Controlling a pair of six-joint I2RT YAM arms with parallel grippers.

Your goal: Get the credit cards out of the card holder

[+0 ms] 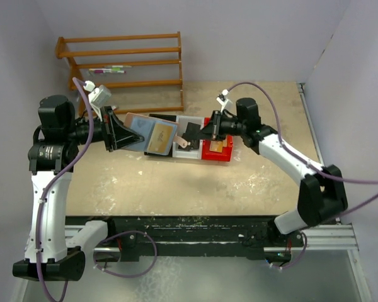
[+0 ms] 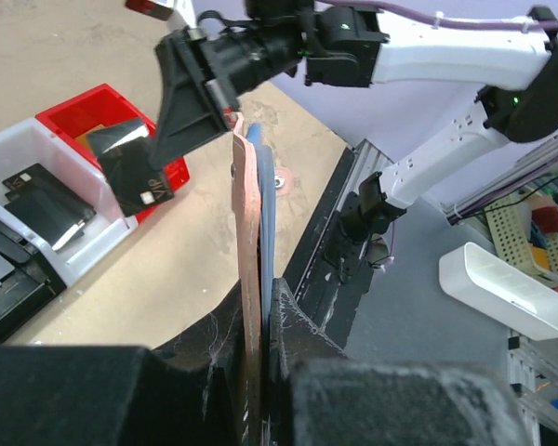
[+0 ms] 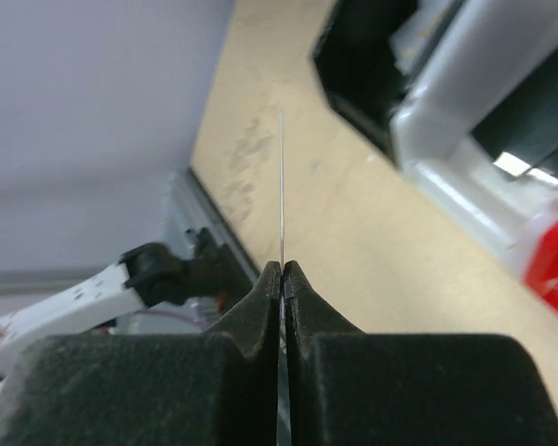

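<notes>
Top view: the left claw (image 1: 127,135) is clamped on the holder (image 1: 148,133), which hangs open above the table at 9 o'clock of the bins, with a gold card (image 1: 162,136) in it. The right claw (image 1: 205,130) is pinched on a dark card (image 1: 192,131) over the white bin (image 1: 190,121); the red bin (image 1: 217,153) lies at its 4 o'clock.

Left wrist view: the holder is gripped only along its lower edge, so a pull on the gold card could probably twist it loose. It is a thin, pinkish-brown leathery leaf with blue lining. The dark card (image 2: 130,163) is glossy, flat and rectangular.

Right wrist view: the hold on slick plastic is narrow, so the card (image 3: 281,186) might pivot or slip and miss a bin. It shows as a hairline edge pointing to 12 o'clock from matte black pads (image 3: 260,307).
</notes>
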